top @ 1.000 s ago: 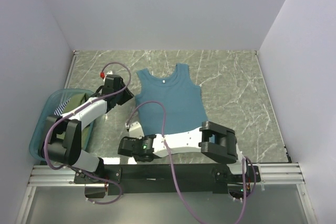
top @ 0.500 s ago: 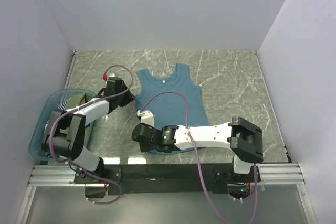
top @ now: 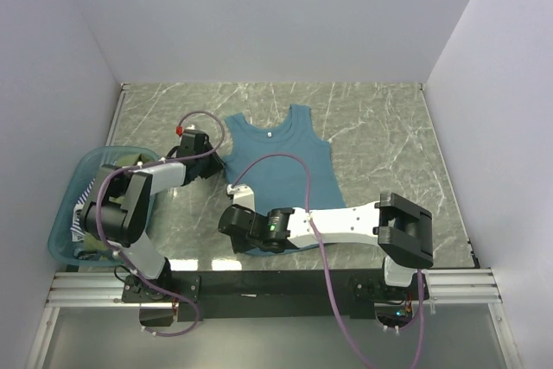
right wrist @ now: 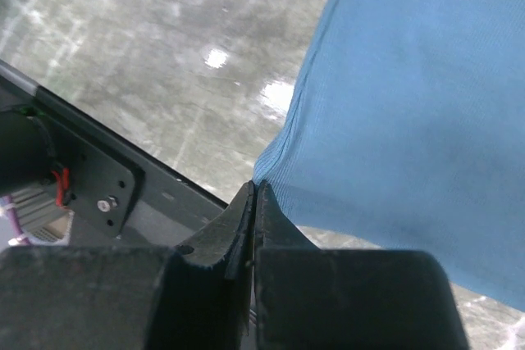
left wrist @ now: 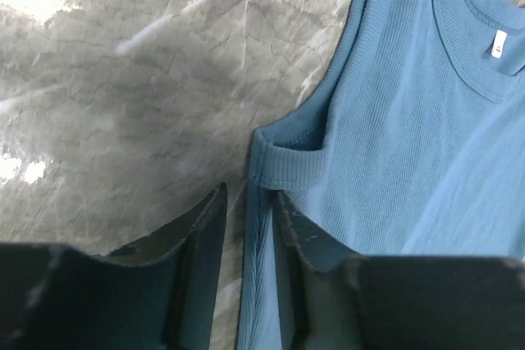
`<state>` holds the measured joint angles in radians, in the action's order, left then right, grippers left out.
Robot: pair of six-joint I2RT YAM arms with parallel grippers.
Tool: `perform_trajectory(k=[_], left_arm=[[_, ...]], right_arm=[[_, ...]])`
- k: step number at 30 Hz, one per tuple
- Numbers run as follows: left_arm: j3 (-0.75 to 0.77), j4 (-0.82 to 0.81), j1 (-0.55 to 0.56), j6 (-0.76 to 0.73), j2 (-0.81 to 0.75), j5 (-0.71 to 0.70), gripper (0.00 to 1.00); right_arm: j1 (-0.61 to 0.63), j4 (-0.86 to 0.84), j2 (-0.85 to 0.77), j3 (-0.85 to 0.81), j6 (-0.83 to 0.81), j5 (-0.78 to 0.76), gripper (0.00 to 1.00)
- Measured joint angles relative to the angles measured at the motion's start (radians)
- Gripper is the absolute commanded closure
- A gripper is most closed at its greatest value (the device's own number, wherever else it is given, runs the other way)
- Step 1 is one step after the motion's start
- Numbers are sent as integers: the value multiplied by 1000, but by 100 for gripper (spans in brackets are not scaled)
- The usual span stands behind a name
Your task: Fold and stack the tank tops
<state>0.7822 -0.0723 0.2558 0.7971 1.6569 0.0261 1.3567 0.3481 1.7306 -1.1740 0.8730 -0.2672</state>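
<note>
Left pincer (left wrist: 246, 202) near tub (top: 60, 229), seemingly cloth-filled

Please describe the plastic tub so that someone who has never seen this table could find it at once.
Look at the grey marble table, then at its near left corner. The tub stands there, translucent teal, with crumpled clothes inside. It is the only container; the blue tank top nearby lies flat on the table.
</note>
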Motion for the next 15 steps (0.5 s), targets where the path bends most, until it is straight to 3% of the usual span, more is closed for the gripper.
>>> perform_trajectory(k=[10,15], left_arm=[[17,-26,2,-2,30,-2,75],[36,-18,7,-8,48,-14,92]], right_arm=[[0,-6,0,24,4,6,100],[0,-18,0,42,8,8,100]])
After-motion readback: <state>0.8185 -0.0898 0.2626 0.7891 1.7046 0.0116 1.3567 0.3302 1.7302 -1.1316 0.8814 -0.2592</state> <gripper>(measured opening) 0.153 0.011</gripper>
